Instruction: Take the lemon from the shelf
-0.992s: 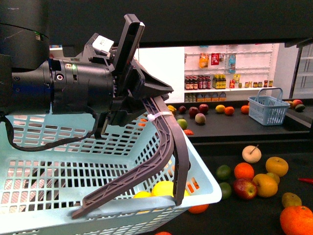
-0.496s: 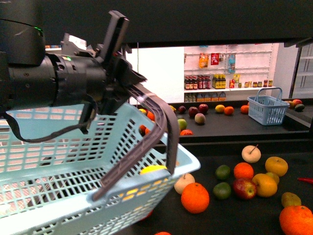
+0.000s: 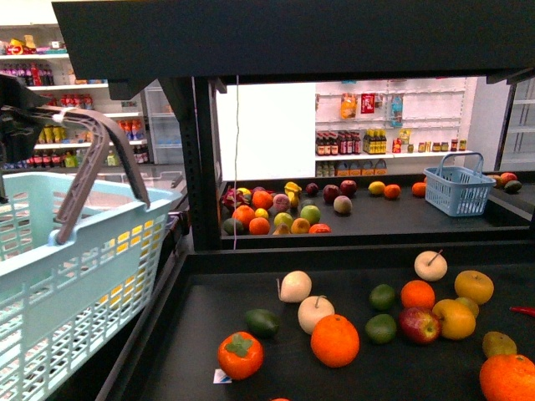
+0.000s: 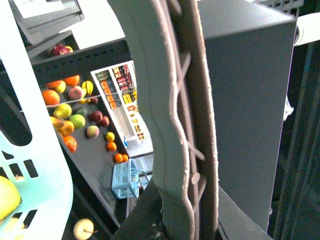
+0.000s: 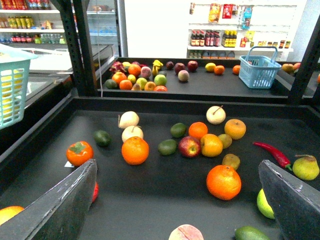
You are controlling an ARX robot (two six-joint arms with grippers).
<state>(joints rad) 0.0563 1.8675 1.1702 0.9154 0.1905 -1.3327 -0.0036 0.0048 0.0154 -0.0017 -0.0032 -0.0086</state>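
Left end effector (image 3: 25,121) clamped on basket handle (image 3: 100,159); right end effector (image 5: 177,200) spread wide, empty. Lemon (image 4: 5,196) inside basket (image 3: 84,276), low against slotted wall. Risk: basket swings, clips shelf (image 3: 209,322) just beside basket, lemon jolts out.

I am finding no text I can read. I am looking at the bottles and jars on the far white wall shelves (image 3: 389,117), whose labels are too small to make out, and at a small white tag (image 3: 221,377) on the near shelf (image 3: 201,317), also illegible.
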